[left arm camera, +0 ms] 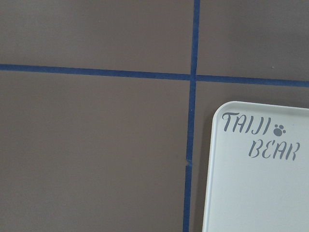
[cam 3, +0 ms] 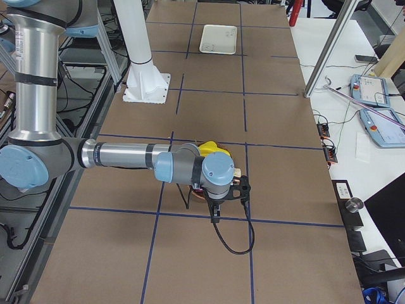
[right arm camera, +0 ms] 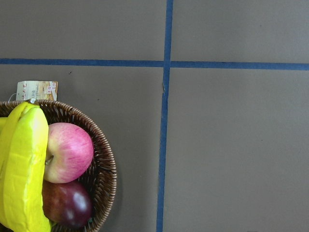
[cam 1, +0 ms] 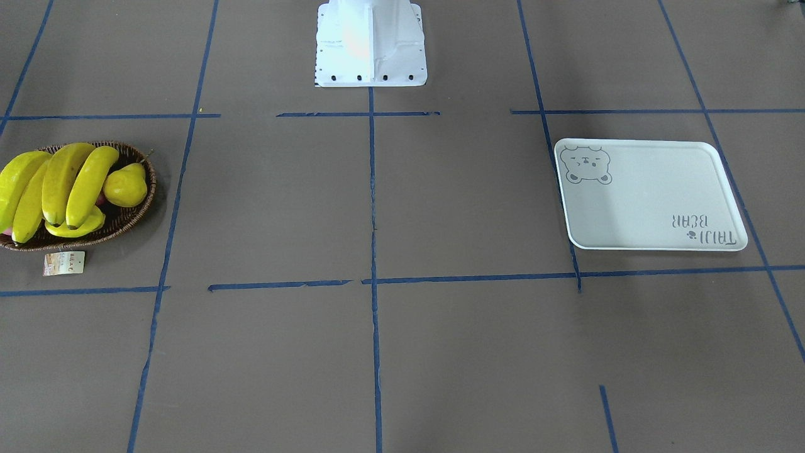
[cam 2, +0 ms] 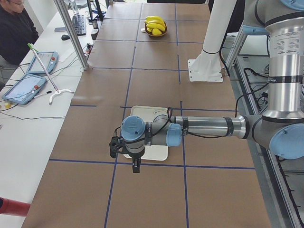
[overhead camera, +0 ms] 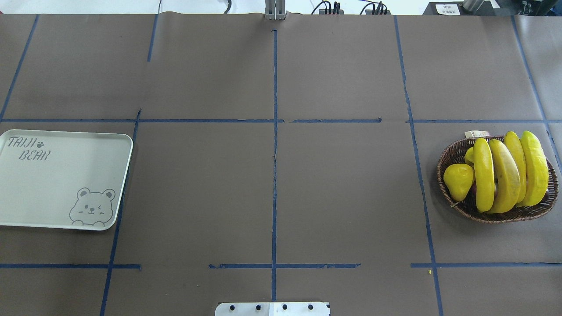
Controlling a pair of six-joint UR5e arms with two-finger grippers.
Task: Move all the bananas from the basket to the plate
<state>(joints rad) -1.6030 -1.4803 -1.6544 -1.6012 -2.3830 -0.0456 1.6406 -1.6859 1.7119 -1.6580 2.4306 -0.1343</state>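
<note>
Left gripper (cam 2: 136,169) hangs above brown, blue-taped table (cam 2: 152,88).

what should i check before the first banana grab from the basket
1. Bananas reachable in the basket: ok, four lie on top.
2. Plate free to receive: ok, nothing on it.
3. Pear out of the way: ok, it sits beside the bananas, not over them.
4. Right gripper near the basket: ok, it hangs by it.
5. Its fingers open: cannot tell, it shows in a side view only.
6. Left gripper open or shut: cannot tell; it hangs by the plate.
</note>
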